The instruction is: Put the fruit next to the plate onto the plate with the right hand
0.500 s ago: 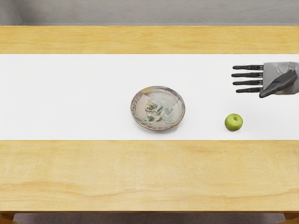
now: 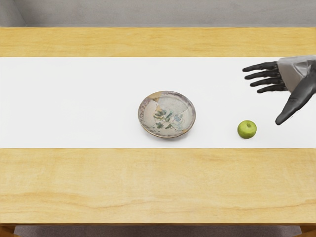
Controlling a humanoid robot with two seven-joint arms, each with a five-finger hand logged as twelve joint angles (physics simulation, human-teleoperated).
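A small green apple [image 2: 247,129] rests on the white runner, to the right of a round ceramic plate [image 2: 166,114] with a painted pattern. The plate holds nothing. My right hand [image 2: 269,89] comes in from the right edge, above and to the right of the apple, apart from it. Its fingers [image 2: 260,75] are spread and point left, and the thumb [image 2: 292,105] reaches down toward the apple's right side. It holds nothing. The left arm does not show.
A white runner [image 2: 74,101] crosses the wooden table [image 2: 148,182] from left to right. Bare wood lies in front of and behind it. A grey wall strip runs along the top edge.
The right hand has spread wider: its fingers have fanned and shifted slightly up, and the thumb has swung down toward the apple. Apple and plate have not moved.
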